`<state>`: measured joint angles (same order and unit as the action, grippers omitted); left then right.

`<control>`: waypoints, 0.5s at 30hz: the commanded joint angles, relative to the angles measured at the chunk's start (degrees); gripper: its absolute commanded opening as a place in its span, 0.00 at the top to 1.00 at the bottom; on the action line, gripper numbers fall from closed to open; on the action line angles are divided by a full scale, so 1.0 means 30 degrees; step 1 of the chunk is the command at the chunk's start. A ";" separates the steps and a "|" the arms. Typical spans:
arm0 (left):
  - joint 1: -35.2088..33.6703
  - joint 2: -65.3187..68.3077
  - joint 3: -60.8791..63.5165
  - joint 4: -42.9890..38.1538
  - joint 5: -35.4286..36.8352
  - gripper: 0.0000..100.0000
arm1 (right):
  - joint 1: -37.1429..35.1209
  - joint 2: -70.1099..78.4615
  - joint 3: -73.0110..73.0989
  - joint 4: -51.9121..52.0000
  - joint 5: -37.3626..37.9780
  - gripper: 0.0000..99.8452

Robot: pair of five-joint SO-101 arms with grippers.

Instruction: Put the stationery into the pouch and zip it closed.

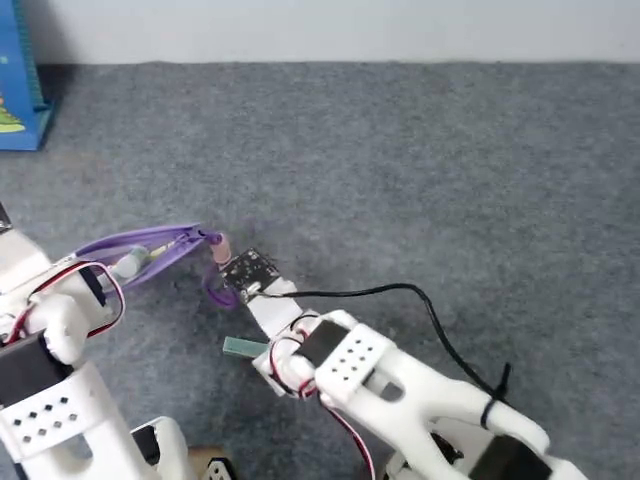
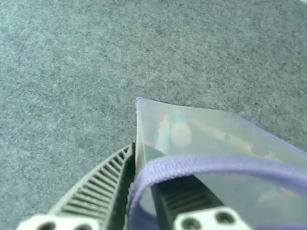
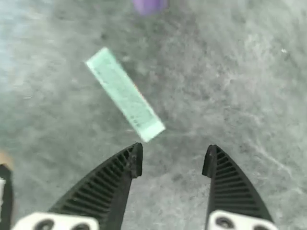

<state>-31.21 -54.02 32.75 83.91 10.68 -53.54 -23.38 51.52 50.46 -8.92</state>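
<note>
Stationery strip (image 3: 125, 95), just beyond right hand (image 3: 173, 151)

Broad open stretch of grey mat (image 1: 420, 150) across the far and right side, easy passage. The right gripper (image 3: 172, 160) hangs spread over bare mat, with a flat green strip (image 3: 125, 102) just past one fingertip. The pouch (image 1: 150, 248), pinched in the left gripper (image 2: 144, 158), bars the left; a blue box (image 1: 20, 80) crowds the far-left corner.

Pouch (image 1: 150, 250) at table's (image 1: 400, 150) left, clamped between left fingers (image 2: 103, 184), flat stick (image 3: 124, 101) just before right fingers (image 3: 110, 177).
</note>
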 commanded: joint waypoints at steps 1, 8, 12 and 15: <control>-0.0147 -0.0029 -0.1245 -0.0205 0.0176 0.99 | -0.0835 -0.1275 -0.0557 0.0132 0.0059 0.79; -0.0205 -0.0029 -0.1245 -0.0205 0.0176 0.99 | -0.0982 0.0718 -0.0557 -0.2359 0.0059 0.79; -0.0234 -0.0029 -0.1245 -0.0205 0.0176 0.99 | -0.0952 0.2769 -0.0557 -0.4176 0.0059 0.79; -0.0234 -0.0029 -0.1245 -0.0205 0.0176 0.99 | -0.0923 0.4234 -0.0557 -0.5436 0.0059 0.79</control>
<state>-31.21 -54.02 32.75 83.91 10.68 -56.18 -13.10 51.52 37.63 -8.92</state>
